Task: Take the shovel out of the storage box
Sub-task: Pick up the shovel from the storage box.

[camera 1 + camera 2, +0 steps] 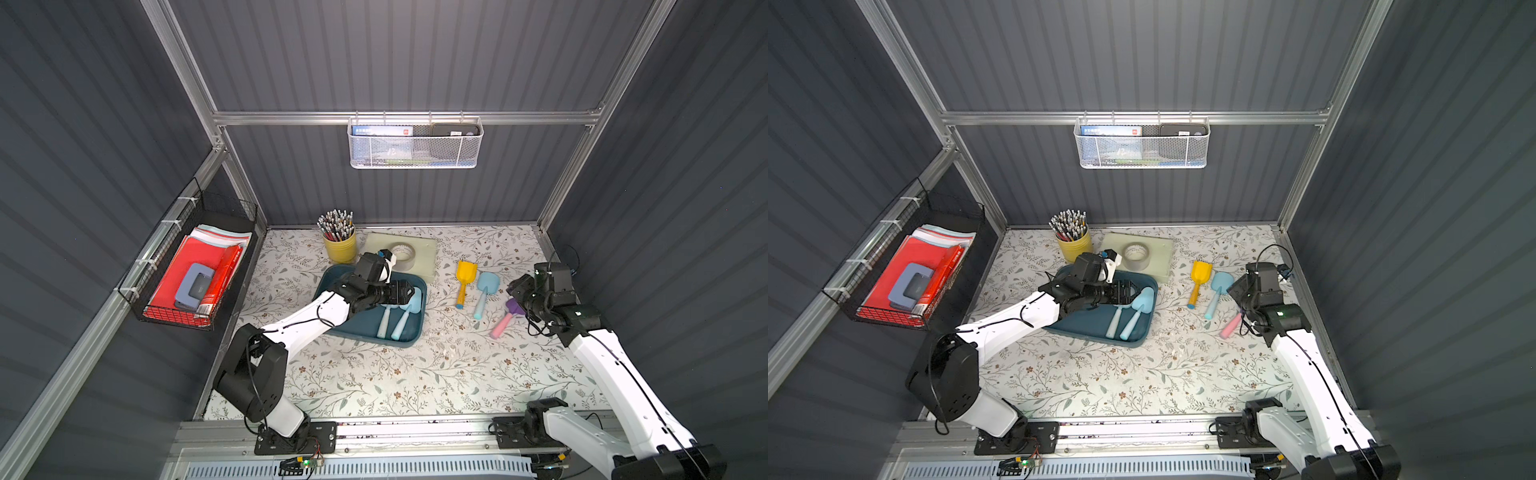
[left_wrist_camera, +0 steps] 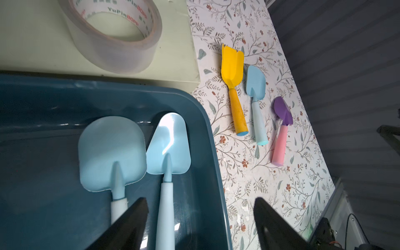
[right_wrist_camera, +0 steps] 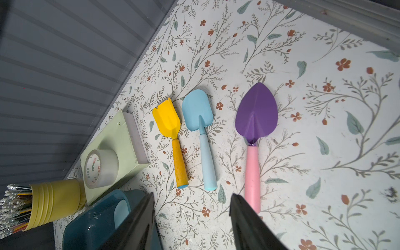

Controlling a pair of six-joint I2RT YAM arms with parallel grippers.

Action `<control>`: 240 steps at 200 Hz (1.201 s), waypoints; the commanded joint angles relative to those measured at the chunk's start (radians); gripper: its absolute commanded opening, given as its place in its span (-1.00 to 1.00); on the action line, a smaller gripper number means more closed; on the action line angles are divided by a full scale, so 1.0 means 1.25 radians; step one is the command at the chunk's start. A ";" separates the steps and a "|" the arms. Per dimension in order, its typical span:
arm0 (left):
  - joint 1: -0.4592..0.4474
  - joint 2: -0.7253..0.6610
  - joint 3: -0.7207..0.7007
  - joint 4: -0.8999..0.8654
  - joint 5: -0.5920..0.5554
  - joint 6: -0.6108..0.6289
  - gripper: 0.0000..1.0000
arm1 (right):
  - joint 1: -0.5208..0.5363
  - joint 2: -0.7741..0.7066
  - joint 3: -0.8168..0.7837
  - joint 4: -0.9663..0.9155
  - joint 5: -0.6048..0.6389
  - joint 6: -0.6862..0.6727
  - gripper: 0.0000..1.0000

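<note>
Grippers: left gripper (image 2: 199,205), jaws apart and empty, hovers over the storage box (image 1: 395,341); right gripper (image 3: 192,195), likewise apart and empty, hangs by the purple shovel (image 3: 256,112), near its pink handle.
Storage box: mid-table, holding two pale blue shovels (image 2: 112,151) side by side.
Beside box: yellow shovel (image 1: 464,282), blue shovel (image 1: 484,293) and purple shovel lie on the table (image 1: 374,374).
Behind: tape roll (image 1: 402,254), pencil cup (image 1: 340,247).

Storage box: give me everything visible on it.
The storage box is a shallow, glossy dark teal plastic tray with rounded corners and low sloping walls, flat on the floral tabletop beside the pale green slab. Two light blue shovels lie side by side in it, handles toward the robot. The left claw hangs open over them.
</note>
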 commanded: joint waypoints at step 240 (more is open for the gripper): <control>0.146 0.209 -0.124 0.189 0.071 0.081 0.30 | 0.003 0.040 -0.026 0.056 -0.047 -0.009 0.20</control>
